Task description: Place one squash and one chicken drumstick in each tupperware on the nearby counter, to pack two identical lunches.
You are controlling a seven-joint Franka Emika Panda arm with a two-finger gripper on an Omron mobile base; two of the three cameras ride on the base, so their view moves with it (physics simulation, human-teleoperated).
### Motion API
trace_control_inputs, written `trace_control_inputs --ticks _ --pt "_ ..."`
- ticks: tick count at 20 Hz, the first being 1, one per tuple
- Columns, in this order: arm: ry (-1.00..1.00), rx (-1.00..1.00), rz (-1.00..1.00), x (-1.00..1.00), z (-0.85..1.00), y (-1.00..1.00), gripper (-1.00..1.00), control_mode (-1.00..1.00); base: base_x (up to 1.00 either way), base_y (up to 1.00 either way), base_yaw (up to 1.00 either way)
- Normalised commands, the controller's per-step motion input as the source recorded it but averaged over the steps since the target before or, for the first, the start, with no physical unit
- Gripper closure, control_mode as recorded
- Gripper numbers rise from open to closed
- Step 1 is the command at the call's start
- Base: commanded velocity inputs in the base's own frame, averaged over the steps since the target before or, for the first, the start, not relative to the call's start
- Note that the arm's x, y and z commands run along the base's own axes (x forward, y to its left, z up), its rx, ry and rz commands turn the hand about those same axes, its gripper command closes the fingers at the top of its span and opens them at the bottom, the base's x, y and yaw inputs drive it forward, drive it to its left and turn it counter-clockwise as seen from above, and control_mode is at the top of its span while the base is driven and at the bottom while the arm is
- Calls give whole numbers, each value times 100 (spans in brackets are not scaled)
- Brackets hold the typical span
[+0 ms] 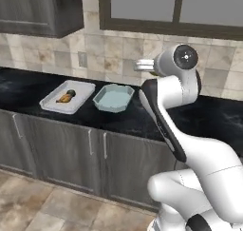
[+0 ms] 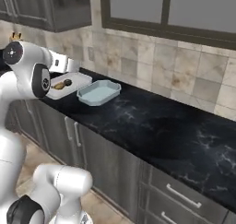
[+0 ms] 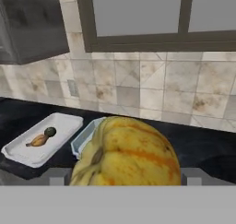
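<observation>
Yellow-orange squash (image 3: 126, 154) seen close before hand camera, apparently pinched in end effector; finger contact not visible. Judged rigid, ribbed, rounded, likely slippery; hold best taken across widest girth. White tupperware (image 1: 81, 86) near surface's left end holds drumstick (image 1: 64, 99) and dark green squash (image 1: 70, 92). Pale-blue tupperware (image 1: 113, 98) just beside it, empty.

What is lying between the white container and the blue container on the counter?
Nothing. In the left base view, just a narrow strip of bare black counter separates the white container from the blue container.
</observation>
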Motion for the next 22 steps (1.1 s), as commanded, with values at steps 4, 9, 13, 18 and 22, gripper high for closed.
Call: trace_control_inputs --ticks 4,9,13,18,22 --pt "0 0 0 0 0 0 100 100 54 93 -48" --pt "0 0 0 0 0 0 100 100 47 97 -41" --pt "0 0 0 0 0 0 100 100 36 52 -30" --pt "0 0 0 0 0 0 100 100 26 27 -27" --pt "0 0 0 0 0 0 100 100 36 34 -28"
